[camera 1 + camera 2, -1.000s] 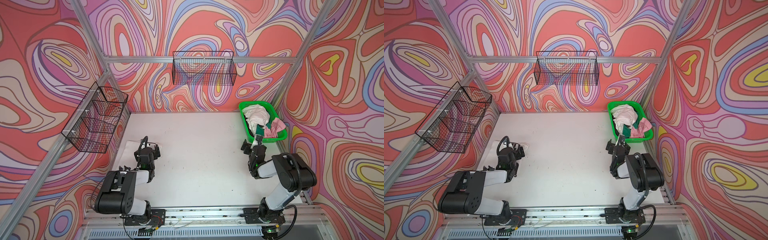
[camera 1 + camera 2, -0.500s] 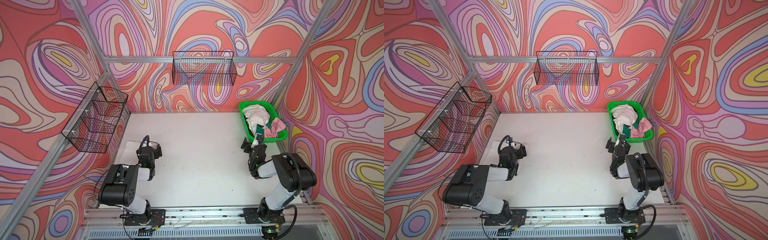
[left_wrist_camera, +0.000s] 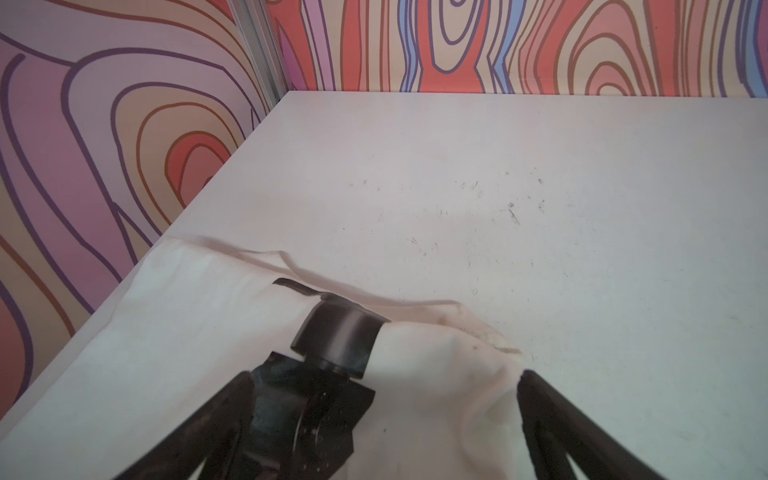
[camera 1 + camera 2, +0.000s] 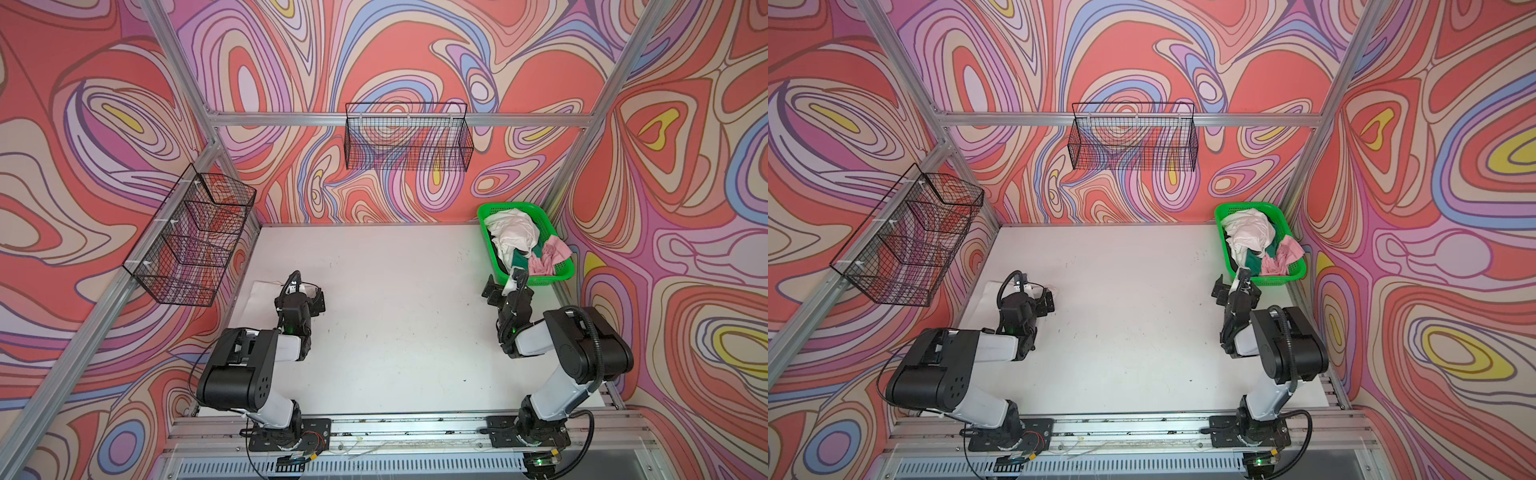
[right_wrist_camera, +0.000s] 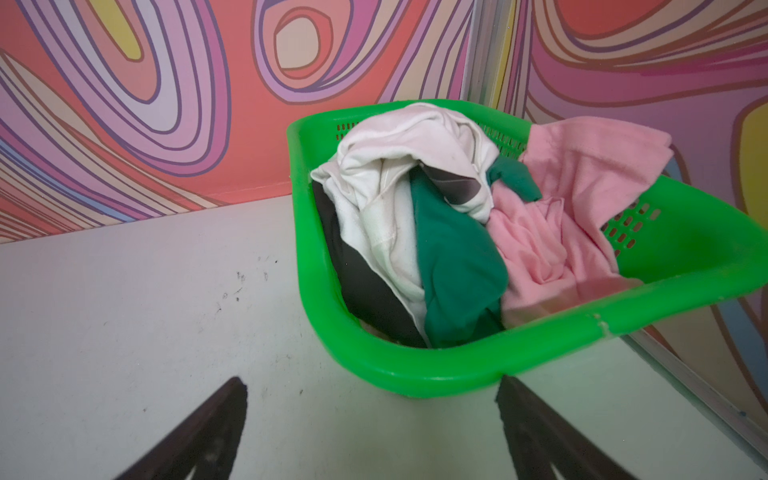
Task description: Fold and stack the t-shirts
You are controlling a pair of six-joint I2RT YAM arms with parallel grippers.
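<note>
A flat white cloth t-shirt [image 4: 261,291] lies on the white counter [image 4: 395,332], close to the left wall. The left end effector [image 4: 306,293] sits low over the side of this shirt that faces the middle of the counter. Its jaws are wide apart. In the left wrist view the shirt [image 3: 199,332] bunches into a soft lump between them. The lump touches neither finger [image 3: 538,411], and the jaws do not pinch it.

A bright green plastic mesh basket [image 4: 544,281] stands in the far right corner of the counter. More shirts are piled inside it. A crumpled white cloth t-shirt [image 5: 399,166] is on top. A dark green cloth t-shirt [image 5: 453,257] pokes out below it. A pale pink cloth t-shirt [image 5: 582,174] lies on the side by the right wall. A black cloth [image 5: 361,282] is pressed against the other side.

The right end effector [image 4: 505,284] is just beside the basket's near rim. Its jaws are wide apart too, and it has hold of nothing.
</note>
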